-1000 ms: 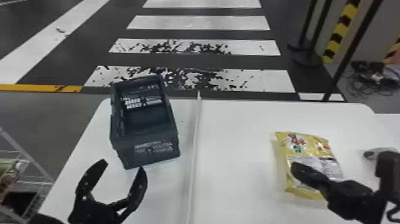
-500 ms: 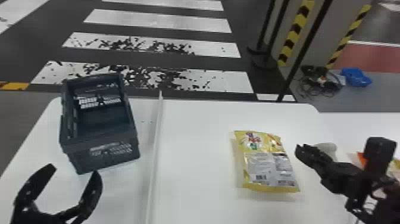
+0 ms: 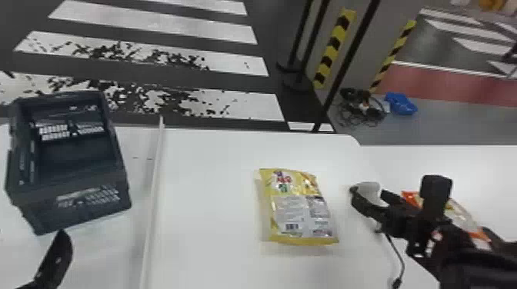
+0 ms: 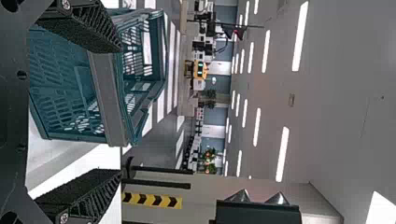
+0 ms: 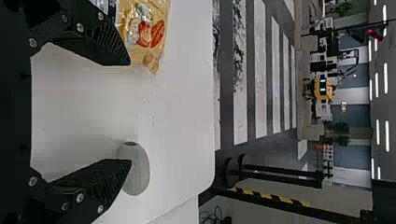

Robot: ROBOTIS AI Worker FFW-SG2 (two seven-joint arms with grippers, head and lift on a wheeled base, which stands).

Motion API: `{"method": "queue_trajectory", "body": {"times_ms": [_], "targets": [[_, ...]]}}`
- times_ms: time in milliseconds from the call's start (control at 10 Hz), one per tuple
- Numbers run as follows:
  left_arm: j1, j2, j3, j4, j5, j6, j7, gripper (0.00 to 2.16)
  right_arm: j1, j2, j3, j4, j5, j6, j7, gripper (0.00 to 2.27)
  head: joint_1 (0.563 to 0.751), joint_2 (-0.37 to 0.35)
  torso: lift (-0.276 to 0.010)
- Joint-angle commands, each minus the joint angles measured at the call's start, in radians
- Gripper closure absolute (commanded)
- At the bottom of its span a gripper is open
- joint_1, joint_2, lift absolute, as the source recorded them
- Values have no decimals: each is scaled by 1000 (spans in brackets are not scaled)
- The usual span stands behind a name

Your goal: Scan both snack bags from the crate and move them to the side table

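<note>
Wide apart stood the fingers of the right pincer (image 3: 368,192), right of centre in the head view, above the tabletop (image 3: 207,173). A grey rounded object (image 5: 139,175) lay below it; in the right wrist view one fingertip overlapped that object and the other finger crossed in front of part of the yellow snack bag (image 3: 300,207).

The bag lay flat on the tabletop, a little right of the frame's middle, near the right pincer but apart from it. Its printed side with the barcode (image 3: 291,226) faced up. Partly hidden behind the right arm (image 3: 473,261), at the right of the frame, was an orange-ended bag (image 3: 463,217); which table it lay on I could not tell. The white side table (image 3: 481,165) stretched off toward the right edge.

At the lower left, the left pincer (image 3: 57,253) was also spread wide, one finger showing just in front of the crate (image 3: 88,203). That dark open crate stood upright on the tabletop at the left of the frame. A raised white strip (image 3: 153,200) ran between crate and yellow bag, touching neither. Beyond the tabletop, crosswalk stripes (image 3: 250,107) crossed the floor.
</note>
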Motion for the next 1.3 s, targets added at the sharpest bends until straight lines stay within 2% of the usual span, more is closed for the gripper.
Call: {"method": "queue_trajectory", "body": {"times_ms": [0,200,400,1000,1100,1200], "targets": [[0,0,2,0,0,-2,0,80,-45,-32,8,89,20,-19,-7,134,695,-300,-99],[-1,1,2,1,0,1,0,80,-108,-79,32,205,37,-22,-5,130,695,-325,-99],[-1,0,2,3,1,1,0,80,-157,-107,65,286,38,-22,3,124,695,-350,-99],[-5,1,3,8,1,-2,0,80,-235,-136,132,417,97,-22,27,151,695,-348,-99],[-5,1,3,8,1,1,0,80,-242,-148,143,428,103,-12,27,235,695,-350,-99],[-6,1,3,8,1,1,0,80,-248,-151,144,435,120,0,36,431,695,-350,-99]]}}
